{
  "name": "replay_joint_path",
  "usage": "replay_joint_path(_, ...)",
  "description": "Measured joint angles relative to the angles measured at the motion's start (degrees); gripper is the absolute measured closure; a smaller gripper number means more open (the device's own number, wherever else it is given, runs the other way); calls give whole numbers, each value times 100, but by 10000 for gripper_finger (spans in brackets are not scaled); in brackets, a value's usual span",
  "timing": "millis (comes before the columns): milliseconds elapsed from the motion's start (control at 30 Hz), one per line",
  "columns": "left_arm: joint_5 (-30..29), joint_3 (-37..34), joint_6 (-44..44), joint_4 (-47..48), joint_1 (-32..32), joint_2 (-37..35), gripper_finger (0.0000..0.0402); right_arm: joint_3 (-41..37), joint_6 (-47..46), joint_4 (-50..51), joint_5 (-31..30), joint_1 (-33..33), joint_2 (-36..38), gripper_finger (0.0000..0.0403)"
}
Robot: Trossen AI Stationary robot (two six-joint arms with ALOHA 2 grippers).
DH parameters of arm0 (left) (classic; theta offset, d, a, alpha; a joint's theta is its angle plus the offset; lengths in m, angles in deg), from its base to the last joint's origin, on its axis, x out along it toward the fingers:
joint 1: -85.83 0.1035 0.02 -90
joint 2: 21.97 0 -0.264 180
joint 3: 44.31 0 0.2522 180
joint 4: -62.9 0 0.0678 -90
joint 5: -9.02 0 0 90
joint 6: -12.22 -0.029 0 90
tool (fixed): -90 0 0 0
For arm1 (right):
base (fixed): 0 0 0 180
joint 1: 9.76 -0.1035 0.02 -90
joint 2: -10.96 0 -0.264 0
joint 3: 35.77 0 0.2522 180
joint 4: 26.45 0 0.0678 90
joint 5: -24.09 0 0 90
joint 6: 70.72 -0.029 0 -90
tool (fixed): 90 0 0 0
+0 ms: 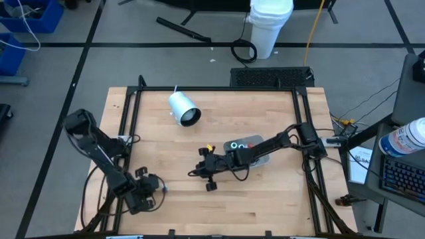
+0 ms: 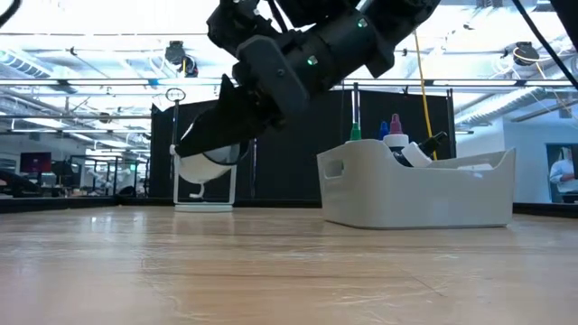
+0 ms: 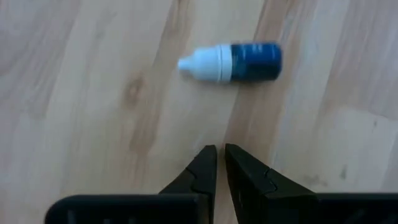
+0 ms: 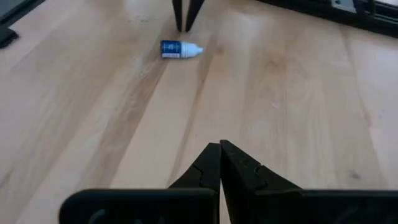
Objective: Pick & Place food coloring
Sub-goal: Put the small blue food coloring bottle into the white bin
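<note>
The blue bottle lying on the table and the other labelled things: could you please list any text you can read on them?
None can be read.
blue food coloring bottle: label too blurred.
large bottle beside the table: label too small.
paper sheet beside the table: print too small.

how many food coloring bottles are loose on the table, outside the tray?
1: a blue bottle with a white cap lies on its side on the wood, just beyond the left gripper. More stand in the tray; some may be hidden.
</note>
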Motion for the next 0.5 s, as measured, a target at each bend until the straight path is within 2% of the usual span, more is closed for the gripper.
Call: replay_joint_path(500,118,-20,-1548,-937,891,217,360,0,-247,670,14,-16,-2,403)
